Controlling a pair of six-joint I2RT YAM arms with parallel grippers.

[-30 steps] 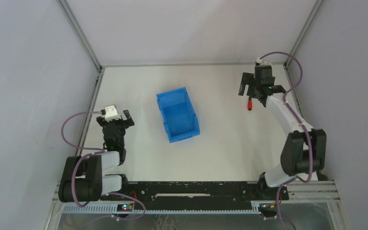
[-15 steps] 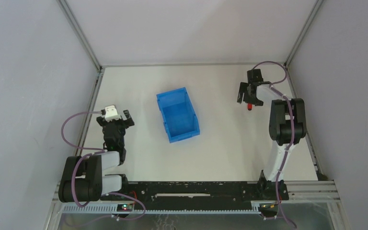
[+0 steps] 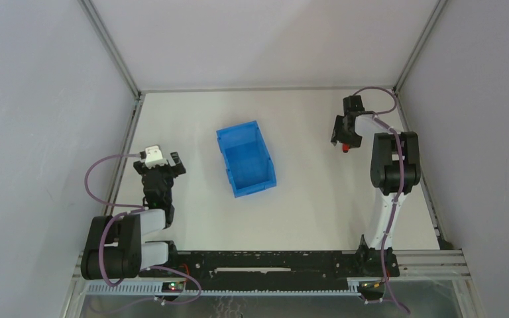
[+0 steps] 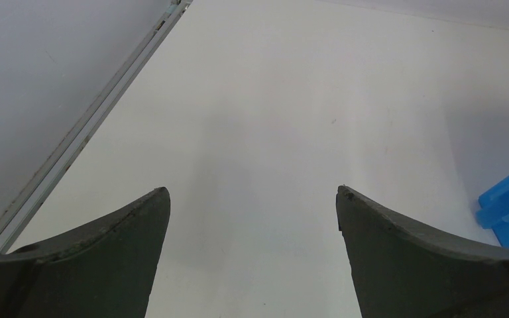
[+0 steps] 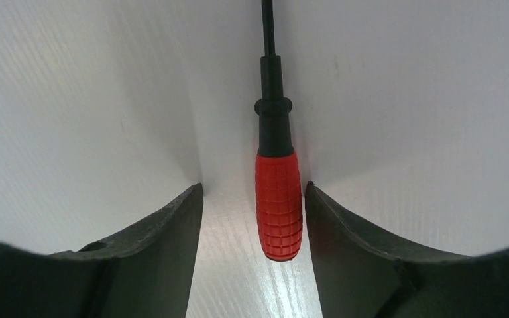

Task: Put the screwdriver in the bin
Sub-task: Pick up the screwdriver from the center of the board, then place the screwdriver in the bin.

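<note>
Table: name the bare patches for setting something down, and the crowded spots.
Bare table lies between the bin and the left pincer, behind the bin, and between bin and near rail. Crowded: far right, where the right pincer straddles the screwdriver.

The bin (image 3: 246,162) sits on the bench (image 3: 305,199), near the middle. The screwdriver (image 5: 278,205) lies flat on the bench, well apart from the bin, to its right and a bit farther back. The right jaws stand one on each side of its handle, with a gap on the left side. The left jaws hang over bare bench, left of the bin.
</note>
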